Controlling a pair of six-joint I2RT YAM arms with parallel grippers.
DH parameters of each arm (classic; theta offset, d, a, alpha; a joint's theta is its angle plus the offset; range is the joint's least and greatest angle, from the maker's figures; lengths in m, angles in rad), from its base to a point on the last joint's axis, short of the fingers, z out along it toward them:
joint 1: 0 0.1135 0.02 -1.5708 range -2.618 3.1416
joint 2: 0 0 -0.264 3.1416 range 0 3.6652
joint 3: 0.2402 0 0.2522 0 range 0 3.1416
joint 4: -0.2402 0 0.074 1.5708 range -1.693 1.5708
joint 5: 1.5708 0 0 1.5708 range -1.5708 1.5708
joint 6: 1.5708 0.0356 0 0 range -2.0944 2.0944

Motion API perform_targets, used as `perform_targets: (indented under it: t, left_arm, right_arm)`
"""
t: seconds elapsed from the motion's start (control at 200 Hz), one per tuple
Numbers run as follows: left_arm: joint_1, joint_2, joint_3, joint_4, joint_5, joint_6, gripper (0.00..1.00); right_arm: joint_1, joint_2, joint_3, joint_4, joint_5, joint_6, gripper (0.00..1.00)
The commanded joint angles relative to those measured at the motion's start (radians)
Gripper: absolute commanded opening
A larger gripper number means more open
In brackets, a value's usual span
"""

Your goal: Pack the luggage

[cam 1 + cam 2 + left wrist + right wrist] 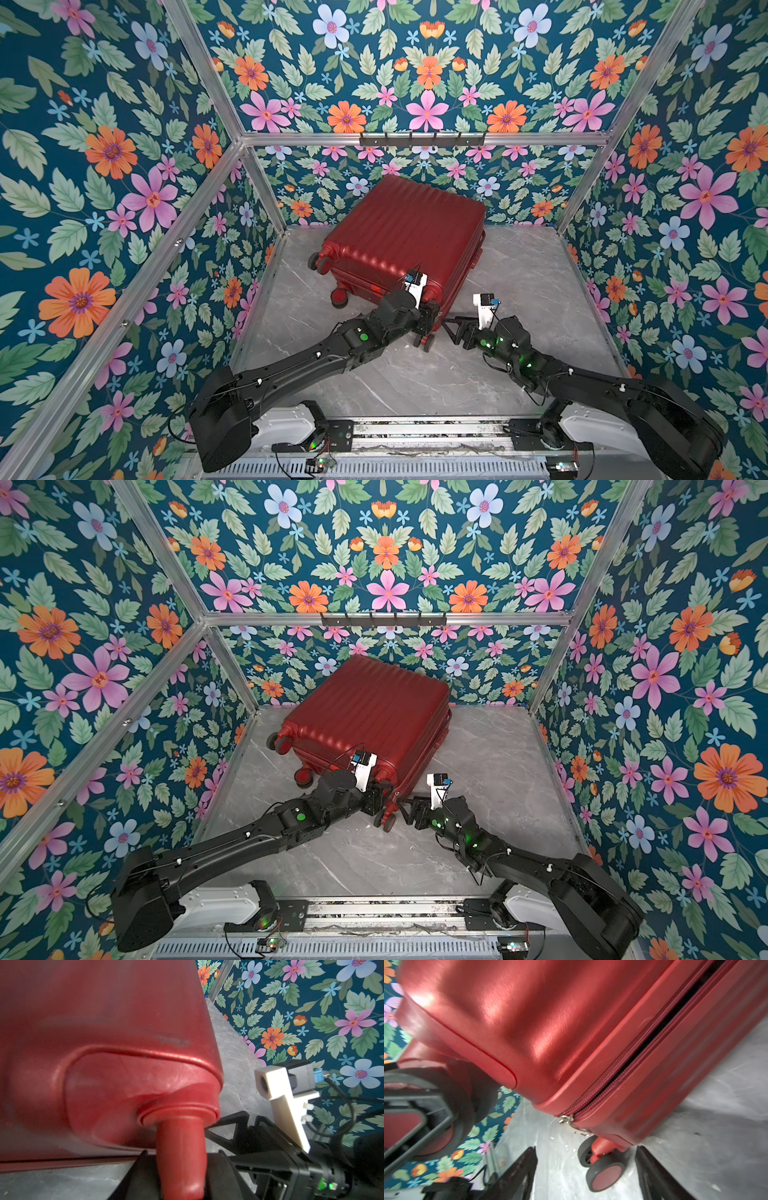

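floral wallpaper, with pink, orange and pale blue flowers and green leaves on dark teal, covers the back and both side walls in both top views. silver frame bars run up the wall corners and across the back. a dark hook rail sits mid-frame on the back bar. the grey marbled counter fills the lower centre. a slotted grey duct lies along the bottom edge.

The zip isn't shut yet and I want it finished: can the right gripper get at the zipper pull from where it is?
Probably yes. The right gripper is open and faces the zipper pull at the luggage corner, with only bare table between; the caster beside it might crowd one finger.
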Motion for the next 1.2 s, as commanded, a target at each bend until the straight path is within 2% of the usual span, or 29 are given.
perform_targets:
  t: [0.0,0.18,0.335,0.56,0.64,0.755,1.02,1.195]
  left_arm:
    - [0.001,-0.002,0.021,0.163,-0.031,0.028,0.00]
    - [0.001,0.007,0.032,0.157,-0.034,0.027,0.00]
    - [0.001,0.016,0.047,0.148,-0.033,0.028,0.00]
    - [0.001,0.021,0.057,0.137,-0.037,0.028,0.00]
    - [0.001,0.021,0.057,0.135,-0.039,0.028,0.00]
    - [0.001,0.019,0.058,0.128,-0.046,0.028,0.00]
    - [0.001,0.019,0.067,0.118,-0.059,0.028,0.00]
    - [0.001,0.009,0.063,0.100,-0.074,0.027,0.00]
  right_arm:
    - [-0.026,0.070,0.000,0.164,-0.123,0.099,0.77]
    - [-0.040,0.241,0.045,0.336,-0.223,0.178,0.76]
    - [-0.041,0.347,0.052,0.468,-0.225,0.227,0.74]
    - [-0.044,0.459,0.072,0.617,-0.250,0.272,0.67]
    - [-0.047,0.513,0.079,0.679,-0.264,0.286,0.60]
    - [-0.048,0.531,0.103,0.687,-0.305,0.289,0.54]
    - [-0.050,0.494,0.074,0.687,-0.290,0.285,0.57]
    - [-0.050,0.495,0.072,0.688,-0.310,0.295,0.54]
